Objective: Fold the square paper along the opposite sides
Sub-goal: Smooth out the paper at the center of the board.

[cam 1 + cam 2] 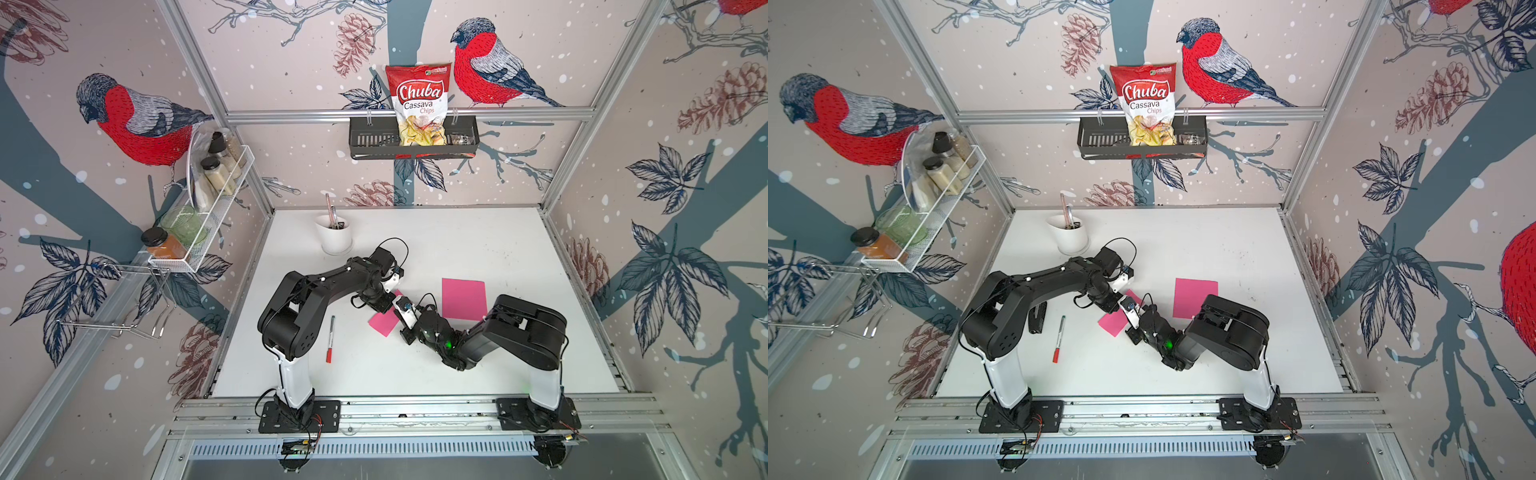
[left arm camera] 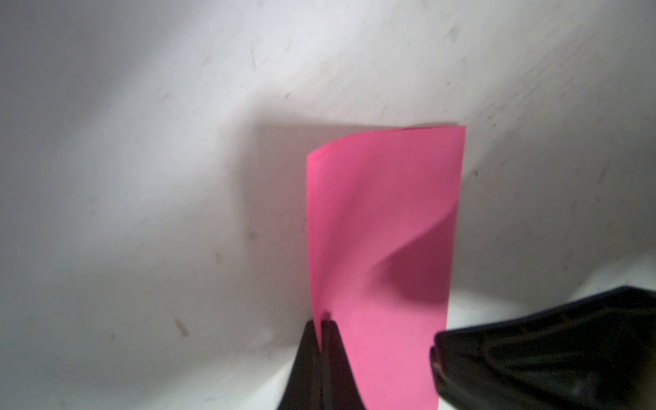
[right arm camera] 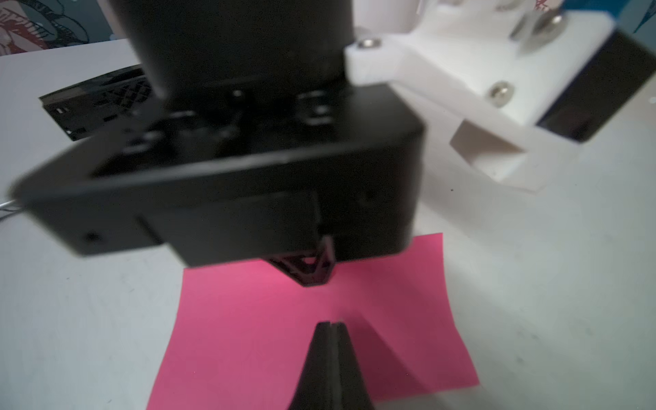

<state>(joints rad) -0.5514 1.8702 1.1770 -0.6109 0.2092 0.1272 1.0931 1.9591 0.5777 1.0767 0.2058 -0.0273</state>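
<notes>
My left tool (image 2: pixel 322 324) is pinched tight on one edge of the pink square paper (image 2: pixel 383 213). That edge is lifted and curling over, while the far edge lies flat on the tabletop (image 1: pixel 457 374). The paper sits near the middle of the tabletop, between my two wrists and mostly hidden under them in both top views. My right tool (image 3: pixel 330 324) has its jaws pressed together with nothing visible between them. Its tip is at the folded edge, opposite the edge my left tool holds, and I judge it to be moving along the fold to crease it rather than gripping it.

The paper is already folded over to half its width and I am pressing the crease, and I see several ways it could go wrong:

- **Skewed crease:** The raised flap has a twist and a dent near my left tool. If I press the fold unevenly, the crease will be crooked.
- **Sliding sheet:** If my right tip presses too hard, the whole paper will drag along with it.
- **Lost edge:** My left grip holds only a thin strip of the edge, so a sharp tug could tear it or pull it free.
- **Collision:** My two tools are very close together and could knock into each other.

The second pink sheet (image 1: pixel 463 299) and the red marker (image 1: pixel 330 338) lie well apart from the fold.
</notes>
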